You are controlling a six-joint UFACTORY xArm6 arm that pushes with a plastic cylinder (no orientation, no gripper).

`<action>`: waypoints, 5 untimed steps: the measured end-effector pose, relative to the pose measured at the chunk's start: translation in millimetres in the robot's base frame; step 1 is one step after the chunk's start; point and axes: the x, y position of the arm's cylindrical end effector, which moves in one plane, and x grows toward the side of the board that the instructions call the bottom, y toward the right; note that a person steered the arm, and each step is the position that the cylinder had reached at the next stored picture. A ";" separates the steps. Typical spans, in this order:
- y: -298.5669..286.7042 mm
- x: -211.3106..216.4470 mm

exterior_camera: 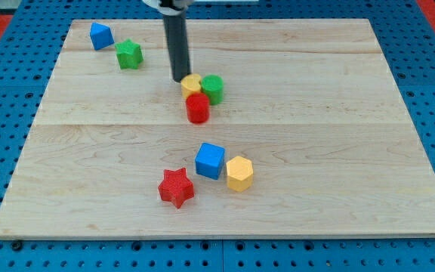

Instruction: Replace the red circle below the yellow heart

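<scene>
The red circle [198, 108] stands near the board's middle, just below the yellow heart [192, 85] and touching it. A green circle [213, 88] sits against the heart's right side. My tip [180, 79] is at the heart's upper left edge, right beside it, and above the red circle.
A blue block [100, 35] and a green star [129, 54] lie at the view's top left. A blue cube [210, 160], a yellow hexagon [239, 173] and a red star [176, 187] sit lower in the middle. The wooden board [338, 151] lies on a blue pegboard.
</scene>
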 end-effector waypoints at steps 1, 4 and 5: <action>-15.4 21.3; 28.0 36.0; 27.3 76.2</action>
